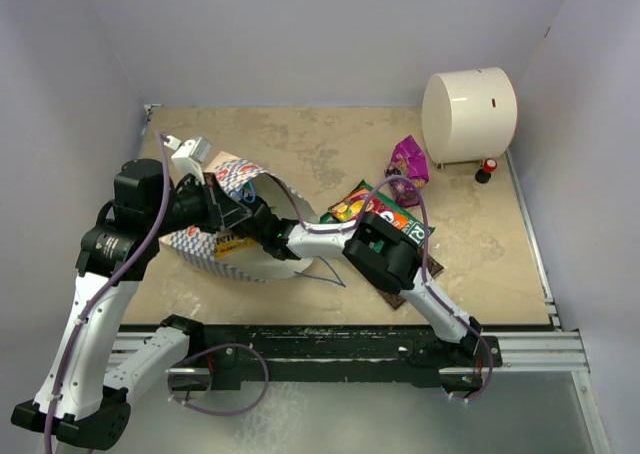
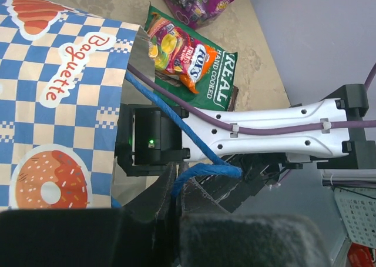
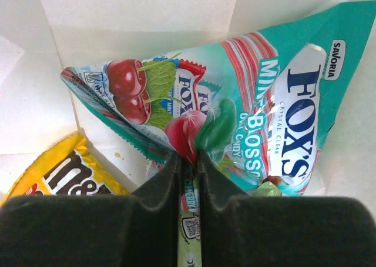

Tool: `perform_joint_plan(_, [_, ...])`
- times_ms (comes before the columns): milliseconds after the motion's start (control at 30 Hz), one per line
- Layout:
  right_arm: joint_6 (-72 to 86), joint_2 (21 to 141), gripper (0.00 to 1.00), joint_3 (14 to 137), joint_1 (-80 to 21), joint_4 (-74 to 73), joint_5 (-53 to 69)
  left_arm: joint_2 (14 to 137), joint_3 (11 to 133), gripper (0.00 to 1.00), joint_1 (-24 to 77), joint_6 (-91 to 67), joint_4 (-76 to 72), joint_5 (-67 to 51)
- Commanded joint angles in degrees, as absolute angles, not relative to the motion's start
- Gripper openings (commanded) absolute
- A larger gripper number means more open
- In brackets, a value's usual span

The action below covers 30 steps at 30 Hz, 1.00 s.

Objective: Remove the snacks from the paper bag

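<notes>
The paper bag (image 1: pixel 225 249) lies on its side at the left, with blue-white checks and doughnut print in the left wrist view (image 2: pixel 59 102). My left gripper (image 2: pixel 172 179) is shut on its blue cord handle (image 2: pixel 205 170). My right arm (image 1: pixel 320 239) reaches into the bag mouth, where the gripper is hidden from above. Inside, my right gripper (image 3: pixel 189 161) is shut on a teal Fox's candy packet (image 3: pixel 264 120). A yellow M&M's packet (image 3: pixel 64 176) lies beside it. Outside lie a magenta pouch (image 1: pixel 408 159) and green packets (image 1: pixel 355 206).
A large cream cylinder (image 1: pixel 468 116) stands at the back right with a small red-black object (image 1: pixel 486 170) beside it. A dark packet (image 1: pixel 397 298) lies under my right elbow. Walls close the table on three sides.
</notes>
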State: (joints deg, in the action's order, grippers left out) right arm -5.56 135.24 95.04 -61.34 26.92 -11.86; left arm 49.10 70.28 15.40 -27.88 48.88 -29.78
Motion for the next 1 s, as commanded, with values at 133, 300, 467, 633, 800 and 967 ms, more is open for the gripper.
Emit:
perform_joint_plan(133, [-8.94,131.48,0.0,96.18,-60.16,28.28,-10.22,49.23,72.82,0.0,15.63,-29.35,49.9,-25.79])
perform_joint_plan(300, [-11.29,125.45,0.0,89.19,-60.29,34.32,-7.17,51.39,74.57,0.0,15.6,-29.48,50.65,-20.36])
perform_joint_plan(467, [-10.03,119.59,0.0,81.07,-60.79,41.34,-2.97,52.08,74.96,0.0,15.51,-30.31,51.11,-16.37])
perform_joint_plan(633, [-9.63,116.25,0.0,76.07,-61.17,45.36,0.95,52.21,74.72,0.0,15.54,-30.76,49.81,-16.93])
perform_joint_plan(800, [-7.44,112.45,0.0,72.14,-61.49,46.99,6.27,52.21,75.13,0.0,15.6,-30.89,49.4,-16.61])
perform_joint_plan(967, [-3.67,106.23,0.0,66.39,-61.84,47.42,11.18,52.39,75.38,0.0,15.54,-30.75,48.66,-16.52])
